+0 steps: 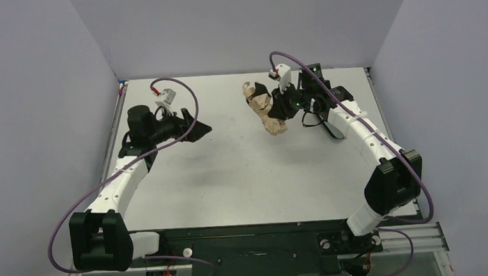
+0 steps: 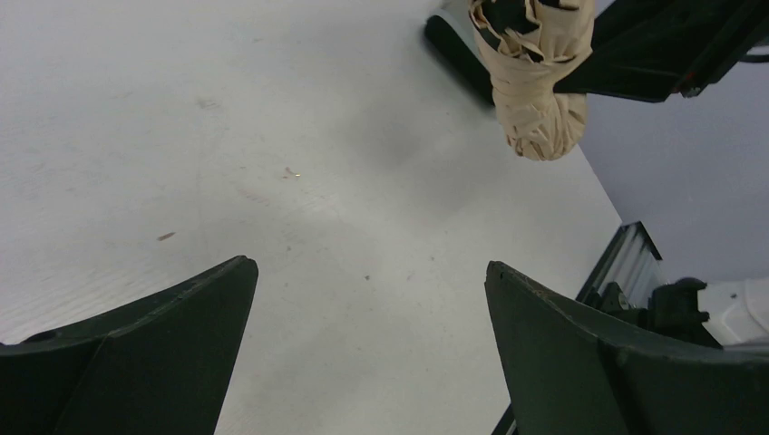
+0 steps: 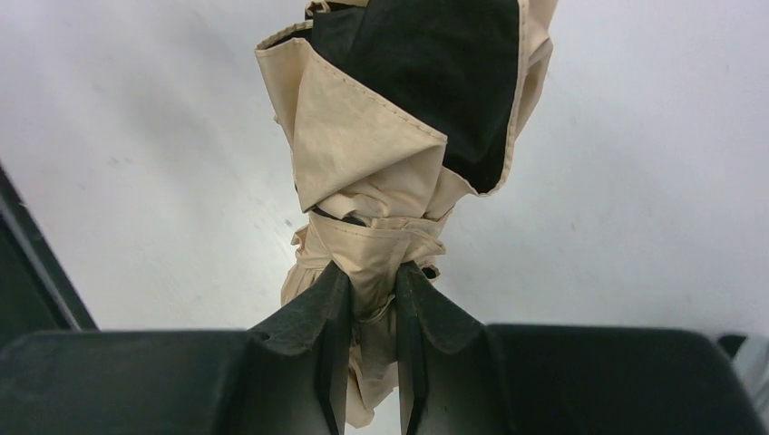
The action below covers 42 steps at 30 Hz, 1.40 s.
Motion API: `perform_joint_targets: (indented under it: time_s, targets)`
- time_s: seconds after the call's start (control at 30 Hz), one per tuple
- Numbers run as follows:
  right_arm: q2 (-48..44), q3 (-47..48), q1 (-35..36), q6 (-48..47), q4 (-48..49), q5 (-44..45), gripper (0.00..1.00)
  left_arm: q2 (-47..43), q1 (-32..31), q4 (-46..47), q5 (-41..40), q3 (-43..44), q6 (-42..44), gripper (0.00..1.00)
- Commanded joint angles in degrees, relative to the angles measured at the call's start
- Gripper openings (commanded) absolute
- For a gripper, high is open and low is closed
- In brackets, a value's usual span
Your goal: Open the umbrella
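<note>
Top external view: white table (image 1: 244, 176), enclosed by pale grey walls (image 1: 234, 23). Umbrella (image 1: 266, 108), folding type, canopy collapsed into a wrinkled tan-peach bundle with a black fold showing, located over the far right-of-centre part of the table, lying diagonally. Right gripper (image 1: 282, 103), at the end of the right arm (image 1: 362, 131), meets the bundle from its right side. Left gripper (image 1: 204, 129), at the end of the left arm (image 1: 119, 181), sits over the far left half of the table, pointing right toward the umbrella, well apart from it. Left wrist view: left gripper (image 2: 370, 265), two black fingers (image 2: 163, 335) spread wide apart, only bare table between them. Umbrella (image 2: 535, 82) at upper right, rounded end of the bundle pointing down, apparently raised off the surface; a black finger presses its right side. Right wrist view: right gripper (image 3: 372, 272), black fingers drawn close together and clamped on a narrow pinch of tan fabric at the waist of the bundle. Beyond the grip, the canopy flares into tan panels with stitched hems and a broad black underside fold. Shaft and handle not visible in any view.
</note>
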Motion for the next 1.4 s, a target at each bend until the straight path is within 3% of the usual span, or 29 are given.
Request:
perform_joint_targets:
  time_s: [0.0,0.2,0.4,0.57,0.8,1.23,1.37]
  targets:
    - [-5.51,1.34,3.38,13.52,15.37,-9.75,0.00,-3.02,-5.11,7.28,6.13,2.32,-6.39,0.97]
    - [-9.32,-0.81,7.30,21.74,24.63,-12.09,0.00,-5.08,-9.43,13.03,3.67,1.68,-9.89,0.97]
    - [-15.12,-5.16,11.29,6.85,19.30,-5.12,0.00,-6.20,-7.32,18.37,3.13,3.19,-16.01,0.99]
    - [-19.21,-9.14,15.35,-3.47,16.33,3.51,0.00,-6.71,-5.91,19.50,3.95,6.12,-19.38,0.82]
    - [-21.37,-11.64,19.89,-8.83,15.69,10.19,0.00,-6.80,-6.15,18.49,3.33,7.40,-21.53,0.69]
    - [-22.71,-12.82,24.46,-12.30,16.25,17.35,0.00,-5.16,-9.68,13.45,1.52,7.13,-23.73,0.65]
    - [-22.71,-13.30,24.78,-12.88,16.18,17.93,0.00,-5.49,-10.86,12.88,1.69,7.46,-23.27,0.51]
